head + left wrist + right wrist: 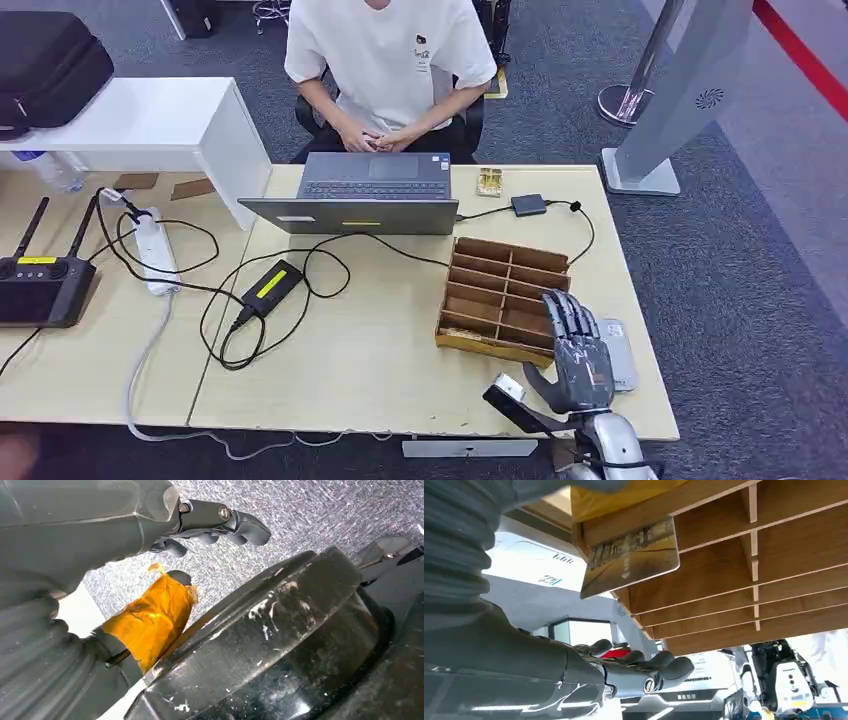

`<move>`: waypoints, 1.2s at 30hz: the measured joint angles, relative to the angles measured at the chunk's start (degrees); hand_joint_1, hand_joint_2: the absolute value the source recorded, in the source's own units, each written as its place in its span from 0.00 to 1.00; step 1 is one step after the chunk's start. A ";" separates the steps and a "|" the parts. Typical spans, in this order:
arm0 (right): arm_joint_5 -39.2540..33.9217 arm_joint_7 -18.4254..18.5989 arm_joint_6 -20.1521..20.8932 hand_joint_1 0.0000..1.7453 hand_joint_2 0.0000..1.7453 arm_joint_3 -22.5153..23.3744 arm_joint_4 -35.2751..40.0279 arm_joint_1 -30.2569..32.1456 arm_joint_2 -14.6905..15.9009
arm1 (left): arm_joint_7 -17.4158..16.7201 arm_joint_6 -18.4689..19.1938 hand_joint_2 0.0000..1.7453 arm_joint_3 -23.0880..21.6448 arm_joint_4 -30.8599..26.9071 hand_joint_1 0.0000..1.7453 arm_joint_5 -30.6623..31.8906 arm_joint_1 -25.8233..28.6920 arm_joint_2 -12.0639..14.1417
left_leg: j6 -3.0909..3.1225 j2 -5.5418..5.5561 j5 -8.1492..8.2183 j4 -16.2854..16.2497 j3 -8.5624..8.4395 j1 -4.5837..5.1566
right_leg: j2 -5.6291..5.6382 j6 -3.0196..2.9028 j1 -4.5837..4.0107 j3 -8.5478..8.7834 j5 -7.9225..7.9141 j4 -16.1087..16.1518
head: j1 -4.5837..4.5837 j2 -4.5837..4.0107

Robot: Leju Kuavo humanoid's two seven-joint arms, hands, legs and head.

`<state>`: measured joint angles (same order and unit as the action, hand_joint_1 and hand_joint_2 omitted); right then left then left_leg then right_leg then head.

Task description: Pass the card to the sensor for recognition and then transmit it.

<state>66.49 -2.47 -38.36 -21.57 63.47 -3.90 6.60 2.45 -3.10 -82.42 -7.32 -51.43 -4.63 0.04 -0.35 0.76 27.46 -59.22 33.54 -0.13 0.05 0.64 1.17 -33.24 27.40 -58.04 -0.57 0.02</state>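
**Right hand at the wooden organizer, card at its near edge**

The right hand (578, 350) was raised over the near right corner of the slotted wooden organizer (500, 295), fingers extended and spread, palm turned toward the tray. In the right wrist view, a gold-toned card (631, 555) stood against the organizer's outer wall (724, 575), tilted, close under the thumb side of the hand (574, 675); whether the thumb pinched the card could not be determined, as the contact point was hidden. The dark fingers (659, 667) were apart and held nothing.

A grey flat sensor pad (620, 352) lay on the table (380, 380) just right of the organizer, partly covered by the hand.

The left hand (100, 555) hung over grey carpet, fingers (235, 522) loosely extended, nothing in them; its thumb bore orange tape (150, 622).

A person (390, 60) sat behind a laptop (360, 195) at the far side.
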 joint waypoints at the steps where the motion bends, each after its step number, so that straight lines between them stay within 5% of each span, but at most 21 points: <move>1: -0.11 -0.07 0.00 1.00 1.00 0.13 0.00 0.01 0.00 | 0.00 0.00 1.00 0.00 0.00 0.00 0.00 0.00 0.00 | 0.00 0.00 0.00 0.00 0.00 0.00 | 0.00 0.00 0.00 0.00 0.00 0.00 | 0.02 0.00; 14: -2.86 -0.74 -0.52 0.96 1.00 1.51 1.46 1.83 -0.02 | 0.89 -0.74 1.00 -0.11 0.00 0.00 -0.61 0.12 -0.02 | 0.00 0.01 0.00 0.00 0.00 0.00 | 0.00 0.00 0.00 -0.01 0.00 0.00 | 0.00 0.00; 16: -3.22 -0.74 -0.52 0.86 1.00 1.97 2.03 2.43 -0.02 | 1.75 -1.47 1.00 -0.11 0.00 0.00 -0.83 0.28 -0.02 | 0.00 0.01 0.00 0.00 0.00 0.00 | 0.00 0.00 0.00 -0.01 0.00 0.01 | 0.00 0.00; 23: -4.18 -0.92 -0.83 0.86 1.00 3.52 3.89 4.72 0.09 | 7.21 -6.73 1.00 -0.04 0.00 0.00 -3.34 0.51 -0.02 | 0.00 0.00 0.01 -0.01 0.00 0.00 | 0.00 0.00 0.00 0.00 0.00 0.02 | 0.02 0.00; 36: -5.57 -1.33 -1.14 0.86 1.00 4.26 5.68 5.76 0.37 | 6.97 -7.19 1.00 -0.02 0.00 0.00 -2.62 0.44 0.15 | 0.00 -0.01 0.00 0.00 0.01 -0.01 | 0.00 0.00 -0.01 0.00 0.00 0.01 | 0.02 0.00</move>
<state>60.92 -3.80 -39.50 -17.31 69.15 1.85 6.97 9.42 -10.30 -82.44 -7.32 -54.05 -4.18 0.20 -0.34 0.74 27.47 -59.22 33.55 -0.13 0.05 0.64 1.16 -33.24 27.40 -58.03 -0.55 0.02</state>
